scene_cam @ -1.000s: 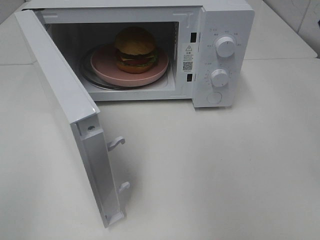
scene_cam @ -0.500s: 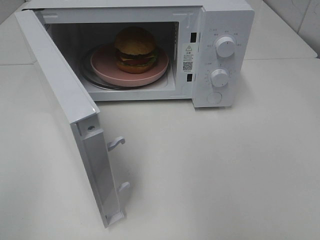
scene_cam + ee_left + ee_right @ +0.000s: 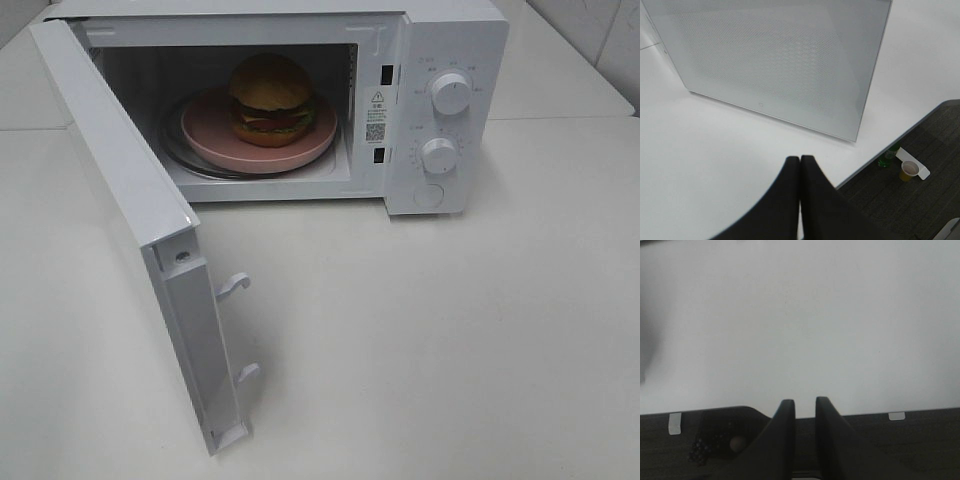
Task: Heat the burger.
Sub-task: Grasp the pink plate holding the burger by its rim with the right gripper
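Note:
The burger (image 3: 270,95) sits on a pink plate (image 3: 210,130) inside the white microwave (image 3: 445,40), whose door (image 3: 120,180) stands wide open to the left. Neither arm shows in the exterior high view. In the left wrist view my left gripper (image 3: 799,160) is shut, fingers pressed together with nothing between them, a short way off the door's outer face (image 3: 775,60). In the right wrist view my right gripper (image 3: 805,402) has its fingers slightly apart and empty, above the table's edge.
Two round knobs (image 3: 451,92) (image 3: 439,154) and a round button (image 3: 428,194) are on the microwave's right panel. The white table (image 3: 450,330) spreads in front. On the dark floor past the table's edge stand a paper cup (image 3: 910,170) and a green bottle (image 3: 888,156).

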`<state>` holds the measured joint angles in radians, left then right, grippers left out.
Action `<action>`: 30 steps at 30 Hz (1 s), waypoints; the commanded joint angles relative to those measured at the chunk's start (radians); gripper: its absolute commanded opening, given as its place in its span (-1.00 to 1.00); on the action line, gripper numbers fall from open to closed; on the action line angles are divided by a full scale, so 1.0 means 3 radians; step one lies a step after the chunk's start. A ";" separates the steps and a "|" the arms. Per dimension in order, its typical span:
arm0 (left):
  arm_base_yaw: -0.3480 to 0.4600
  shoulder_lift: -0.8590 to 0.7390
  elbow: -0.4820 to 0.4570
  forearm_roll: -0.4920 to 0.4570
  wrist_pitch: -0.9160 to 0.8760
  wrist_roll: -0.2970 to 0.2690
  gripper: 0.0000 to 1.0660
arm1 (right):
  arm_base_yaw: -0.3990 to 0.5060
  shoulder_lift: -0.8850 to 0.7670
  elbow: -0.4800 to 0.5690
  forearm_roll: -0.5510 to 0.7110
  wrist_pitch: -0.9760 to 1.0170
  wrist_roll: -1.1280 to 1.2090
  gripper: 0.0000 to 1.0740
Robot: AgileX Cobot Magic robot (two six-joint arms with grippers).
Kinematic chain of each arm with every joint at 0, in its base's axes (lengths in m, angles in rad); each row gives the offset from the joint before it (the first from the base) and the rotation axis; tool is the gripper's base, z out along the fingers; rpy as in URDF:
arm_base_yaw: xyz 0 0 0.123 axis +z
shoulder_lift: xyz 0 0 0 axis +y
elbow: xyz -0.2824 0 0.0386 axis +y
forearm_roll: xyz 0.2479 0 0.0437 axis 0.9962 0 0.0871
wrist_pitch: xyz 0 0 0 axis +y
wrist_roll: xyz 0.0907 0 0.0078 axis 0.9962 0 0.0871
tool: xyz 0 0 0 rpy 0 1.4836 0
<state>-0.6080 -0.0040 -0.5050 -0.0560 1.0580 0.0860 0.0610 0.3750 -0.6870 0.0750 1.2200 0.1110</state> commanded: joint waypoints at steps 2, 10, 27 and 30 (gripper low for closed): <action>0.0010 -0.0073 0.0007 0.0003 -0.0053 0.0000 -0.99 | -0.0007 -0.0423 0.0307 -0.0110 -0.0067 -0.0037 -0.68; 0.0010 -0.0073 0.0007 0.0003 -0.0053 0.0000 -0.99 | -0.0007 -0.0843 0.0473 -0.0143 -0.0343 -0.0050 -0.65; 0.0010 -0.0073 0.0007 -0.0003 -0.0053 0.0000 -0.99 | -0.0007 -0.1350 0.0567 -0.0333 -0.0670 -0.0087 -0.62; 0.0010 -0.0073 0.0007 -0.0003 -0.0053 0.0003 -0.99 | -0.0007 -0.1350 0.0610 -0.0330 -0.0733 -0.0087 -0.61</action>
<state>-0.6080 -0.0040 -0.5050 -0.0560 1.0580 0.0860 0.0610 -0.0050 -0.5120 -0.0200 1.0290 0.0930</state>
